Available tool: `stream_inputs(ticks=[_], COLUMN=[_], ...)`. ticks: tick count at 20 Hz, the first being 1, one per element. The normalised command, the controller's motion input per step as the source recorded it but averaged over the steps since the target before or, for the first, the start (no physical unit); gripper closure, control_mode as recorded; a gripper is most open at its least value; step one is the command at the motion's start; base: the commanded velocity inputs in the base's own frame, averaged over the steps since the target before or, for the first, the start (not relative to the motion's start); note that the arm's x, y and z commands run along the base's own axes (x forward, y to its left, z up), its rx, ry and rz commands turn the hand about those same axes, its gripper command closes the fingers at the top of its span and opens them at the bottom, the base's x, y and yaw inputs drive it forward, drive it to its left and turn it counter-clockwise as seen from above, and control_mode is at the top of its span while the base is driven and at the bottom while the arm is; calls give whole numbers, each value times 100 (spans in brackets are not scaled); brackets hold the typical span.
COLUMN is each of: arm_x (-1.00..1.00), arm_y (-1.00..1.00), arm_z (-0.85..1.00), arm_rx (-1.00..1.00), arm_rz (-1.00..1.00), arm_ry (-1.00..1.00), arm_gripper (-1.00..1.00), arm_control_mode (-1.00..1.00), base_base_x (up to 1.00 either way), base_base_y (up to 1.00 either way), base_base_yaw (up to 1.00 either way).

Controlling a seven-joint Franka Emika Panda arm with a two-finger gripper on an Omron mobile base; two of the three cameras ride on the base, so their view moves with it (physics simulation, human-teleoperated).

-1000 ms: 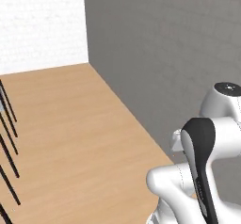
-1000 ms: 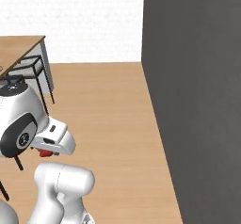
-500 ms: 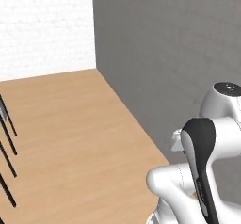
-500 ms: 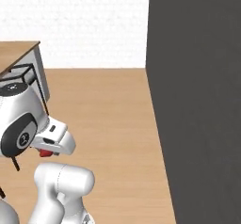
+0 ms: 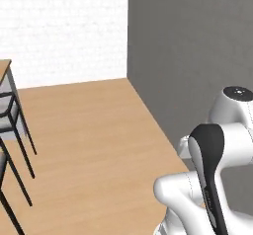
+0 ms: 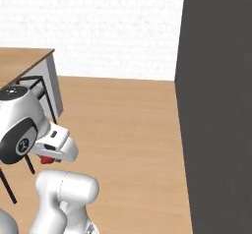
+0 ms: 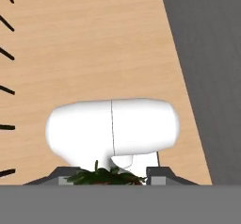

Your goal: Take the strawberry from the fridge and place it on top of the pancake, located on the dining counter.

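Both base views have swung since the earlier frame: the wooden worktop [image 6: 22,61] and dark stools [image 5: 12,145] now show at the left edge. Low in the hand view, the gripper [image 7: 106,177] is closed on the strawberry [image 7: 104,177], its green top showing.

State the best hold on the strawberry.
Across its rounded red sides, coming from the leafy end. The strawberry sits so in the gripper: green crown toward the hand camera, a finger each side, red body below. The sides likely give the widest hold.
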Motion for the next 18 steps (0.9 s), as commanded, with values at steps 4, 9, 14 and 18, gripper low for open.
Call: stream_inputs(ticks=[4,9,14,18], arm_x=[0,0,0,0], arm_y=[0,0,0,0], arm_z=[0,0,0,0], arm_rx=[0,0,0,0], arm_rz=[0,0,0,0], arm_ry=[0,0,0,0], arm_gripper=[100,100,100,100], arm_control_mode=[100,100,100,100], base_base_x=[100,100,78,63], base_base_y=[0,2,10,27], base_base_yaw=[32,34,36,36])
